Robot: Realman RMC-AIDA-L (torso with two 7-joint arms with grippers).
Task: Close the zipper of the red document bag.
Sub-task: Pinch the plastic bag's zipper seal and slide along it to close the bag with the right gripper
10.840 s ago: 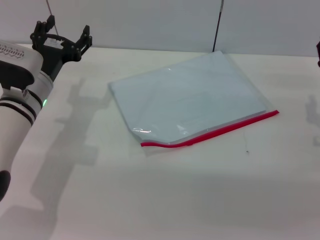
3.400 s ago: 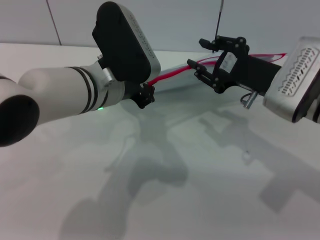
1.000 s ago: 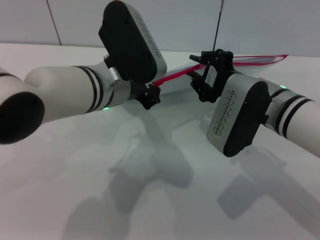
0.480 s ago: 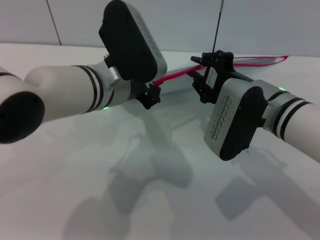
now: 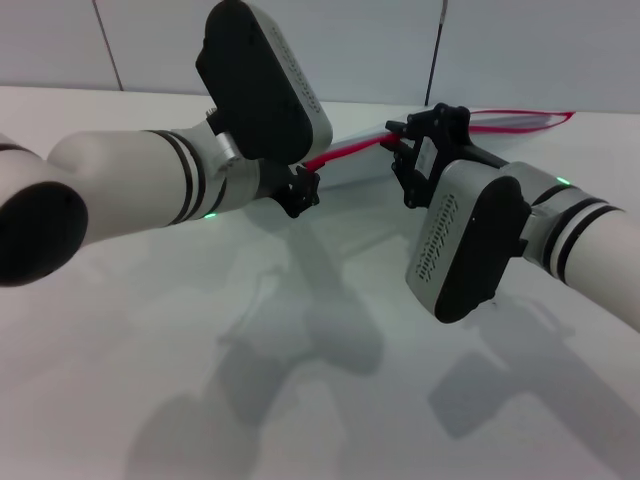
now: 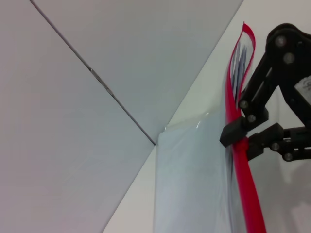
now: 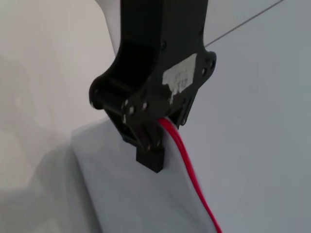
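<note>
The red document bag (image 6: 194, 184) is held up off the white table, its pale translucent sheet hanging from the zipper (image 5: 500, 125), a thin red strip stretched between both arms. My left gripper (image 5: 302, 190) is shut on the strip's left end; the right wrist view shows that black gripper (image 7: 148, 145) clamping the zipper (image 7: 187, 165). My right gripper (image 5: 418, 160) grips the strip a little further along, near the middle of the head view. In the left wrist view its fingers (image 6: 234, 136) pinch the zipper (image 6: 250, 194) from both sides. Beyond them the strip's two lips stand slightly apart.
The white table (image 5: 150, 330) stretches out below both arms, carrying only their shadows. A grey panelled wall (image 5: 350, 40) runs along the back edge. Both forearms bulk large in the head view and hide most of the bag.
My right gripper has been closing on the red strip over the last second. The left arm holds its place.
</note>
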